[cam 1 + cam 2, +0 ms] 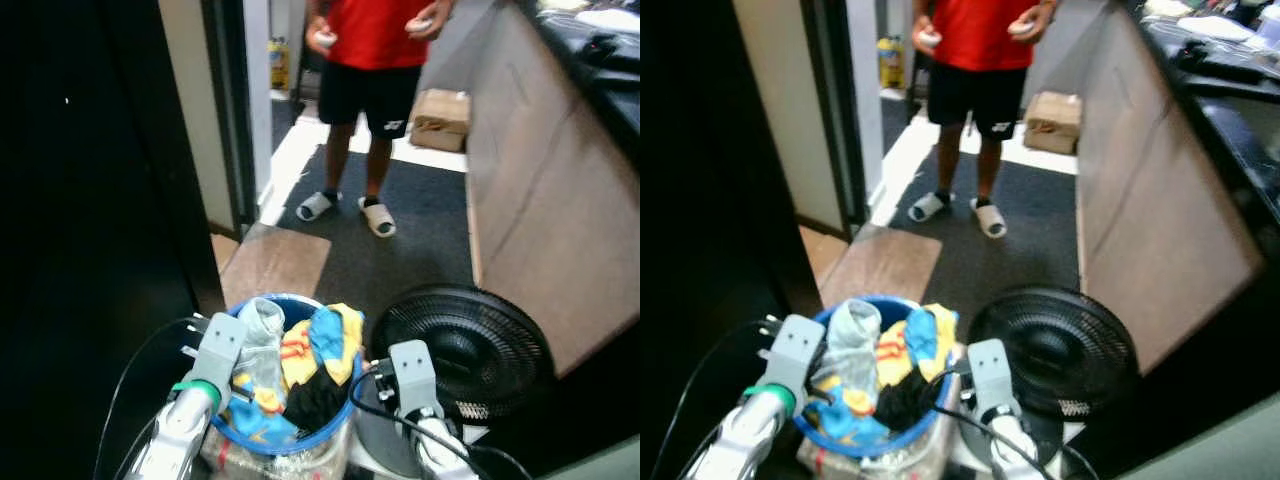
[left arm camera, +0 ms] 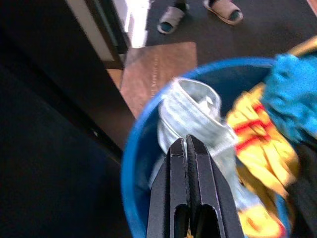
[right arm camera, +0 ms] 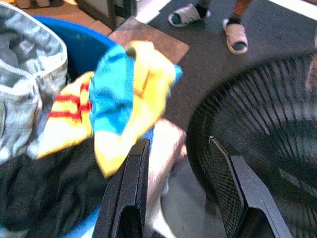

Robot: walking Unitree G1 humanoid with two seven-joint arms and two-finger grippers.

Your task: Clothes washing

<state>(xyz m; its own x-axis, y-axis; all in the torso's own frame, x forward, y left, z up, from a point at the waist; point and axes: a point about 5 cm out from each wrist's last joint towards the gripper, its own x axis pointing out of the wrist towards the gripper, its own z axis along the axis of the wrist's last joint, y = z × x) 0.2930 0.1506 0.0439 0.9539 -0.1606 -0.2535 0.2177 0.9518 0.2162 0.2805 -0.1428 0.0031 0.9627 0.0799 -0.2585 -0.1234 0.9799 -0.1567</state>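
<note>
At the far left stands a dark panel beside a doorway, with a brown floor mat [image 1: 275, 262] lying just past it. Next comes the left pincer [image 2: 188, 144], its two black fingers pressed together with nothing between them, hovering over the near rim of the blue basket [image 1: 243, 308] and pointing at a pale grey garment [image 1: 262, 335] heaped inside. The basket sits low in front of the robot, piled with laundry: the grey piece, a yellow and blue cloth [image 1: 325, 345] with red stripes, and something black beneath. The right pincer [image 3: 181, 148] is spread wide and empty, poised between the basket's right edge and a black fan [image 1: 462, 350] just beside it. Further back a person in red shirt and slippers [image 1: 370, 60] stands on dark carpet. The washing looks barely begun: the clothes are gathered, but no washing machine can be made out.
</note>
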